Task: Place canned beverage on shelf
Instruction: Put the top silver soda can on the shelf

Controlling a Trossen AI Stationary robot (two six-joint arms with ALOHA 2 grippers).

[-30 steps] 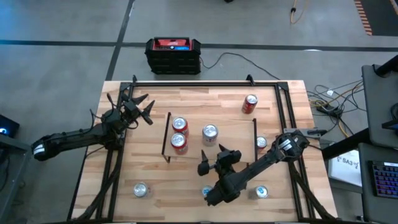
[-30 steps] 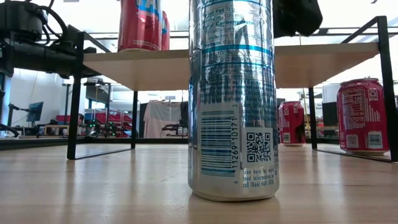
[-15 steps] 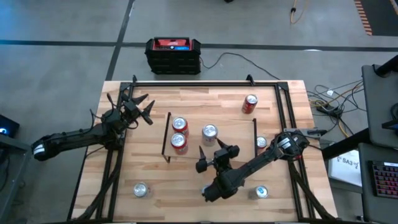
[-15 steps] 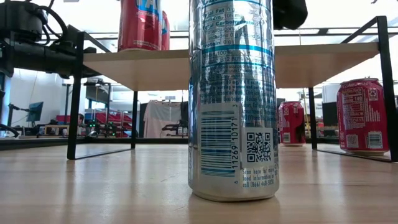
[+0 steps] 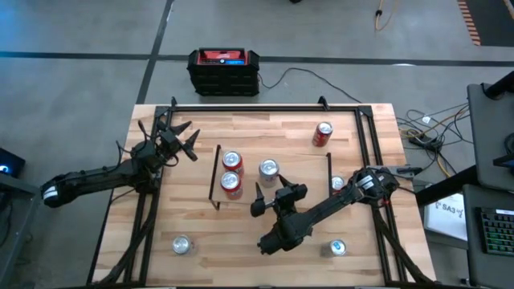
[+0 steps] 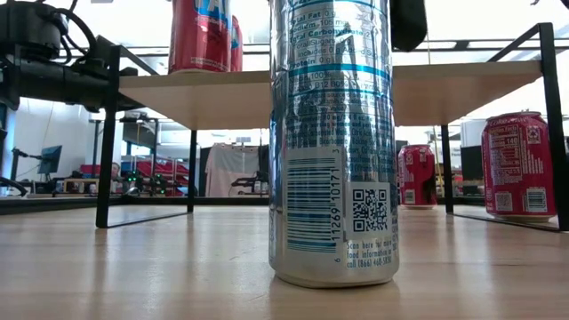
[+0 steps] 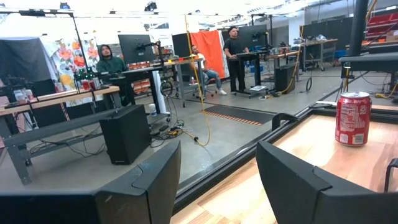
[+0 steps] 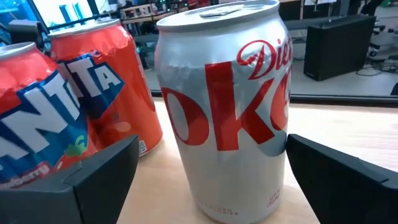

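Note:
The shelf [image 5: 309, 164] stands mid-table, a light-wood board on black legs. On it stand two orange-red cans [image 5: 232, 172] and a silver can with red lettering [image 5: 270, 168]. My right gripper [image 5: 273, 193] hovers open at the shelf's near side. In the right wrist view its fingers [image 8: 93, 180] stand to either side of the silver can [image 8: 221, 112] with a gap on the left side only. My left gripper [image 5: 181, 141] waits open at the table's far left, with nothing between its fingers [image 7: 152, 186].
Loose cans stand on the tabletop: a red one [image 5: 323, 133] far right, one [image 5: 337, 184] beside the shelf's right legs, silver ones near left [image 5: 182, 245] and near right [image 5: 337, 248]. A tall silver can [image 6: 333, 142] fills the low view. A black frame rims the table.
My right gripper has moved toward the table's far edge and a little left, closing in on the silver can on the shelf. It has stayed open. The silver can on the shelf has shifted slightly left; the other cans have kept their places.

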